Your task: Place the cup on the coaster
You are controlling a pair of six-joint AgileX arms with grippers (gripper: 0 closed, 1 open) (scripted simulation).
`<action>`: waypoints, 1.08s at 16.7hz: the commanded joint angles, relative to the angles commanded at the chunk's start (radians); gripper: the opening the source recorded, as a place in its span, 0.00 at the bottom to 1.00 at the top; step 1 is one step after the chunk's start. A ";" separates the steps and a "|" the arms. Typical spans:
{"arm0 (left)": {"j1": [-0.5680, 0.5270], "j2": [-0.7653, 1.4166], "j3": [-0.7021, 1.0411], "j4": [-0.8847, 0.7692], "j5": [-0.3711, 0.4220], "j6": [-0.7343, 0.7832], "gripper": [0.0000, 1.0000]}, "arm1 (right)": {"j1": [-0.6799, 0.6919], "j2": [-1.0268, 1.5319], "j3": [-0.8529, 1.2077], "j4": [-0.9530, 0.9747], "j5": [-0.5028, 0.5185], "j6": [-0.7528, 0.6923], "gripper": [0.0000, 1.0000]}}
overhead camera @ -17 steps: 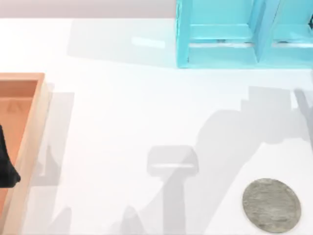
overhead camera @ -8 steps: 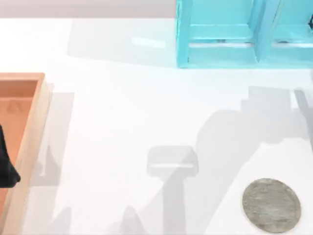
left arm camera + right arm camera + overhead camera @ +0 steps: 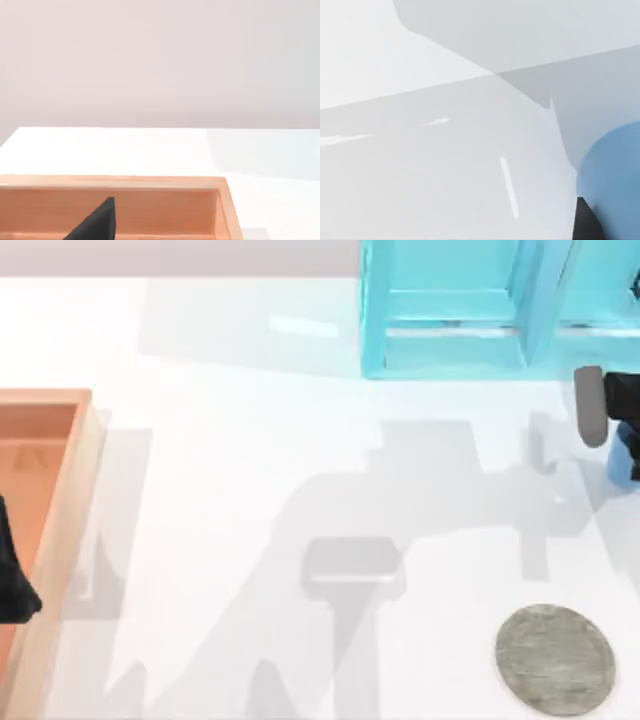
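From above, the right gripper [image 3: 612, 420] juts in at the table's [image 3: 250, 460] right edge, mostly cut off; a sliver of the blue cup [image 3: 622, 462] sits against it, so whether it is clasped I cannot tell. The coaster [image 3: 555, 658] lies nearer the camera, well apart. The shelf unit [image 3: 480, 310] stands beyond.

The left gripper [image 3: 14, 575] is parked over the wooden tray [image 3: 60, 530], its fingers unreadable.

In the right wrist view, the cup [image 3: 612, 175] bulges at the corner, cropped.

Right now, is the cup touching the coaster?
Apart. The top view shows the cup at the right edge, with bare table between it and the coaster.
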 joint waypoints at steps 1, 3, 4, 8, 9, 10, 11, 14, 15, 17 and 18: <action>0.000 0.000 0.000 0.000 0.000 0.000 1.00 | 0.043 -0.014 -0.011 -0.006 0.002 0.092 0.00; 0.000 0.000 0.000 0.000 0.000 0.000 1.00 | 0.131 -0.050 -0.040 -0.020 0.004 0.301 0.00; 0.000 0.000 0.000 0.000 0.000 0.000 1.00 | 0.174 -0.071 -0.060 -0.027 0.004 0.413 0.00; 0.000 0.000 0.000 0.000 0.000 0.000 1.00 | 0.328 -0.168 -0.152 -0.055 0.001 0.879 0.00; 0.000 0.000 0.000 0.000 0.000 0.000 1.00 | 0.362 -0.191 -0.176 -0.064 -0.001 0.992 0.00; 0.000 0.000 0.000 0.000 0.000 0.000 1.00 | 0.392 -0.214 -0.199 -0.072 -0.002 1.101 0.00; 0.000 0.000 0.000 0.000 0.000 0.000 1.00 | 0.421 -0.239 -0.222 -0.080 -0.004 1.207 0.00; 0.000 0.000 0.000 0.000 0.000 0.000 1.00 | 0.487 -0.320 -0.292 -0.092 -0.009 1.503 0.00; 0.000 0.000 0.000 0.000 0.000 0.000 1.00 | 0.502 -0.349 -0.315 -0.093 -0.010 1.591 0.00; 0.000 0.000 0.000 0.000 0.000 0.000 1.00 | 0.525 -0.404 -0.355 -0.092 -0.011 1.743 0.00; 0.000 0.000 0.000 0.000 0.000 0.000 1.00 | 0.532 -0.428 -0.373 -0.091 -0.011 1.805 0.00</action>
